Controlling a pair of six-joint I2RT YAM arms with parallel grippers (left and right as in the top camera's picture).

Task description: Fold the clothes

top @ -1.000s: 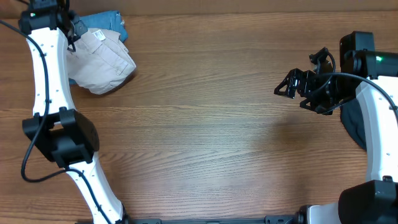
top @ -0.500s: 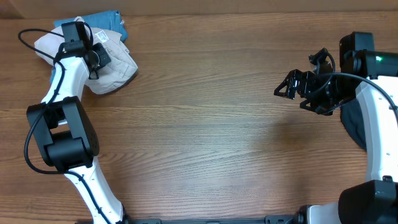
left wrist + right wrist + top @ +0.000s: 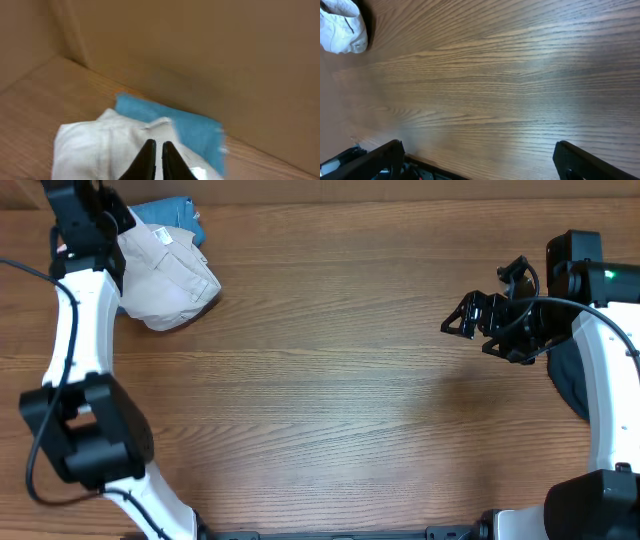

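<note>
The clothes lie in a heap at the back left. Cream-beige shorts (image 3: 170, 275) rest bunched on a blue denim piece (image 3: 172, 212). The left wrist view shows the shorts (image 3: 95, 150) below the blue piece (image 3: 185, 127). My left gripper (image 3: 157, 146) hovers over the shorts, its fingers (image 3: 146, 157) almost touching, with only a thin slit and no fabric between them. In the overhead view its wrist (image 3: 90, 210) is at the heap's left edge. My right gripper (image 3: 465, 315) hangs wide open over bare wood at the right, far from the shorts (image 3: 342, 25).
A dark garment (image 3: 565, 380) lies at the right edge, partly under the right arm. A brown wall (image 3: 200, 50) rises just behind the heap. The wooden table (image 3: 330, 400) spans the space between the arms.
Half a second ago the left arm bent over the shorts and a flap spread out to the left. Now the arm reaches to the back-left corner and the shorts are bunched. The right arm is still.
</note>
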